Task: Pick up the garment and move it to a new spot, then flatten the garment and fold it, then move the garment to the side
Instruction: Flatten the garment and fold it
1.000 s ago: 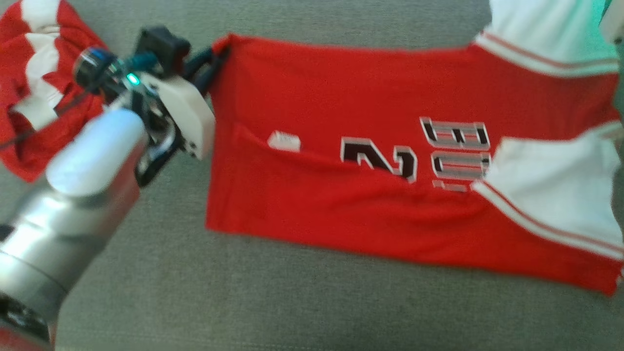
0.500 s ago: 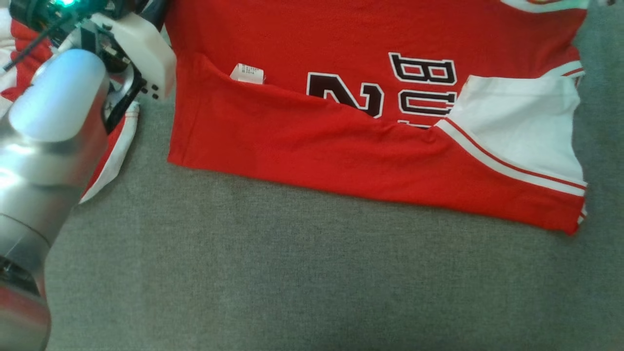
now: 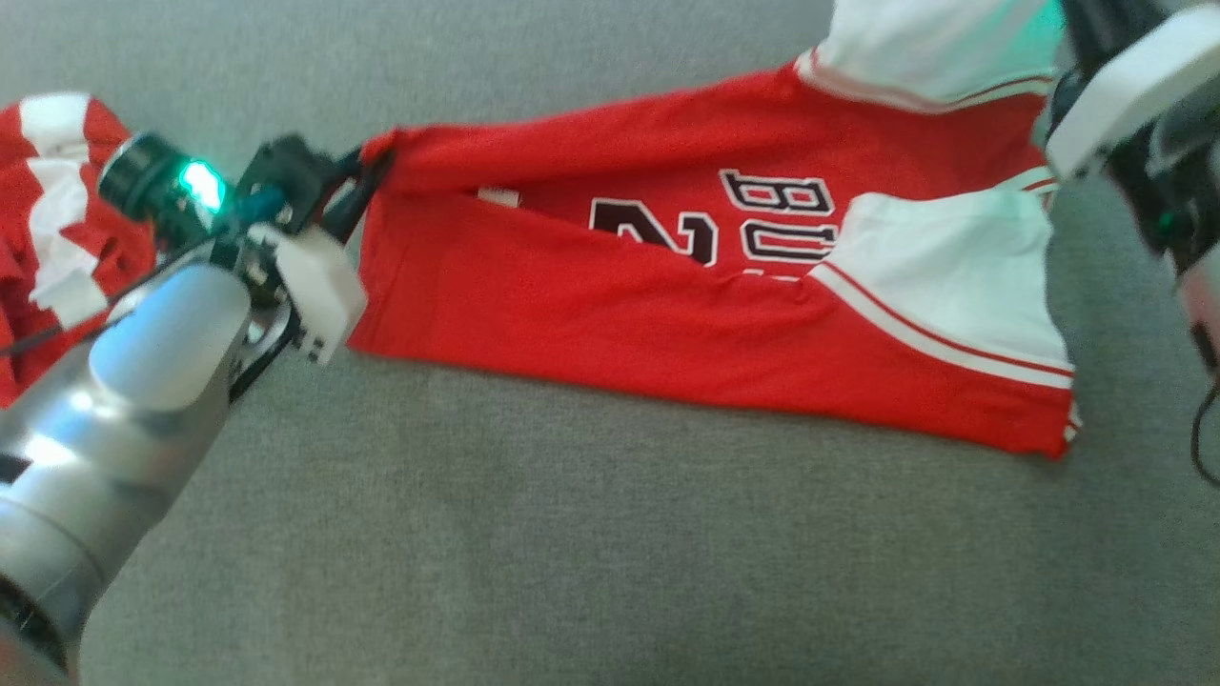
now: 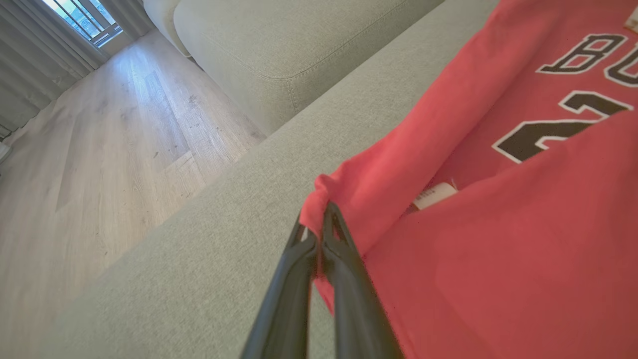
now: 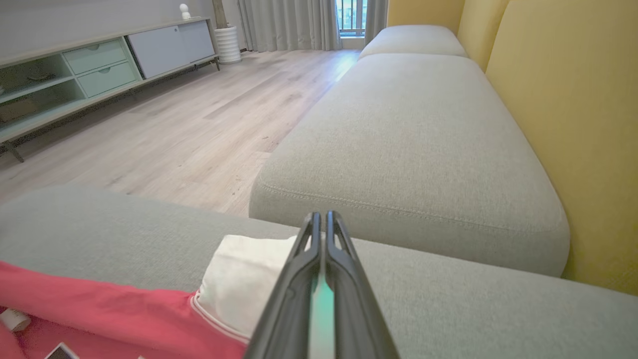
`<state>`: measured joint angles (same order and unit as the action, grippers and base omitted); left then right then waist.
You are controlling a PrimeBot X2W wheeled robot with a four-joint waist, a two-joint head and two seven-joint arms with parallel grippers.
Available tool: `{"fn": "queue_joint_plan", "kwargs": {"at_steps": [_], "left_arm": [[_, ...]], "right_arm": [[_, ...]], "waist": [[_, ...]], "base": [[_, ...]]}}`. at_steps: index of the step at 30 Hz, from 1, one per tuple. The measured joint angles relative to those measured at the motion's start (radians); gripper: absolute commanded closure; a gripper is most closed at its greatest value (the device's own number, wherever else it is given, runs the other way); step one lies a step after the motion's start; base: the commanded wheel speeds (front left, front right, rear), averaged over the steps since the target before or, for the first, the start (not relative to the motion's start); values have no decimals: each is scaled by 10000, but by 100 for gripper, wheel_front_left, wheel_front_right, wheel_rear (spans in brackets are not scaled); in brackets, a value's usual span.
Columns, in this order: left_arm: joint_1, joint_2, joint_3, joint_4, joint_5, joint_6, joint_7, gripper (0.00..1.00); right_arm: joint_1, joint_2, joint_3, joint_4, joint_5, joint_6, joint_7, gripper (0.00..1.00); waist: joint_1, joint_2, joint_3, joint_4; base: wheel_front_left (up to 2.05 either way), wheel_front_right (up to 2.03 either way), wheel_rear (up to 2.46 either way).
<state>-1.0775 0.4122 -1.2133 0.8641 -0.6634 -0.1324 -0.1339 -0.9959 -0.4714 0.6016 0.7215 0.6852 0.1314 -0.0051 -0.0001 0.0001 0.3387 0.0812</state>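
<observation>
Garment (image 3: 591, 295) lies on the grey sofa (image 3: 572, 553) in front of you. Its long axis runs across the head view from your left to your right, a little askew. The hem end points to your left and the white-sleeved shoulder end to your right. The near half is folded over the far half and covers part of the black lettering (image 3: 724, 214). Your left gripper (image 3: 367, 171) is clamped tight on the far hem corner, with red cloth bunched at its tips. Your right gripper (image 5: 321, 219) has its fingers pressed together at the shoulder end, and a white sleeve (image 5: 239, 279) sits just beside them. You cannot tell whether it grips any cloth. A second red-and-white heap (image 3: 57, 210) sits to your far left, apart from the garment.
</observation>
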Motion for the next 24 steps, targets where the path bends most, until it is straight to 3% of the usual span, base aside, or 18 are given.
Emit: {"fn": "queue_joint_plan", "kwargs": {"at_steps": [16,24], "left_arm": [[1454,734,-819,-675,0,0,-157,100],[1795,907,-863,-633,382,19,-178,100]], "right_arm": [[3878,-945,-378,-3124,844,0,2832,100],[5331,-1003,-1003,-4882,2151,0,4846,100]], "waist": [[0,0,-1518,-513],[1,0,-1840,-690]], "base": [[0,0,0],[0,0,0]]}}
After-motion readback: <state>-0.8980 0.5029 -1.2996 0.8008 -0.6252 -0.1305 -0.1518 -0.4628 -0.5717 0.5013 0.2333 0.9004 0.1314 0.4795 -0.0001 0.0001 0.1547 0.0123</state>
